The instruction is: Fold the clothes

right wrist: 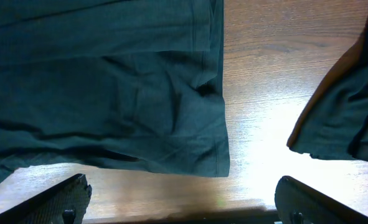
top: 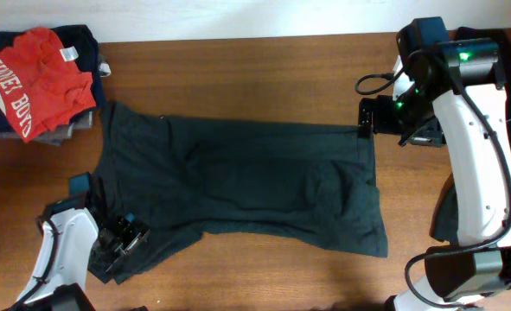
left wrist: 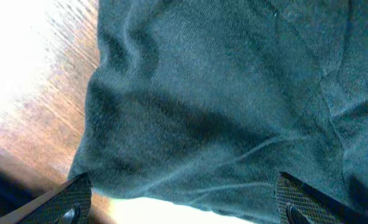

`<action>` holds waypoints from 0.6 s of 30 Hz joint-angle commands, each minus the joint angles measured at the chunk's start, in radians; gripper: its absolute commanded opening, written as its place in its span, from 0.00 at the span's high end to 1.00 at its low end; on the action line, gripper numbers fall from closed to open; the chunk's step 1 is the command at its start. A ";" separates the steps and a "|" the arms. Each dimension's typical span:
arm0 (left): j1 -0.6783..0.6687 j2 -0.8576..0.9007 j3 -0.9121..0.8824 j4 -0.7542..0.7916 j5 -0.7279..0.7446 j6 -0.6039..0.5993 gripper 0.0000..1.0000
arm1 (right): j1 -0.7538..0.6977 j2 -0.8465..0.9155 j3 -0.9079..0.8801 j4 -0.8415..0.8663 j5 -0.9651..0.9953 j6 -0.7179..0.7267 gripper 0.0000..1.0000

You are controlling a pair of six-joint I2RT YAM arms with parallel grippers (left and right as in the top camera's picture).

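Note:
A dark grey-green T-shirt (top: 246, 177) lies spread flat across the middle of the wooden table. My left gripper (top: 121, 238) is at the shirt's front-left corner. In the left wrist view its jaws (left wrist: 184, 202) are wide open, with the cloth's edge (left wrist: 221, 106) just ahead of them. My right gripper (top: 365, 121) is high above the table, near the shirt's front-right corner. In the right wrist view its jaws (right wrist: 184, 199) are open over bare wood, just short of the shirt's hemmed corner (right wrist: 202, 149). A red shirt with white lettering (top: 35, 78) lies on a pile at the far left.
The pile under the red shirt holds dark folded garments (top: 82, 43). Another dark garment (top: 443, 216) lies at the table's right side beside the right arm; it also shows in the right wrist view (right wrist: 345, 112). Bare wood (top: 255, 276) runs along the front edge.

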 commanded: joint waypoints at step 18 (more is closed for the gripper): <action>0.005 -0.018 0.040 -0.159 -0.026 0.050 0.06 | 0.003 -0.015 -0.018 0.011 0.007 0.012 0.01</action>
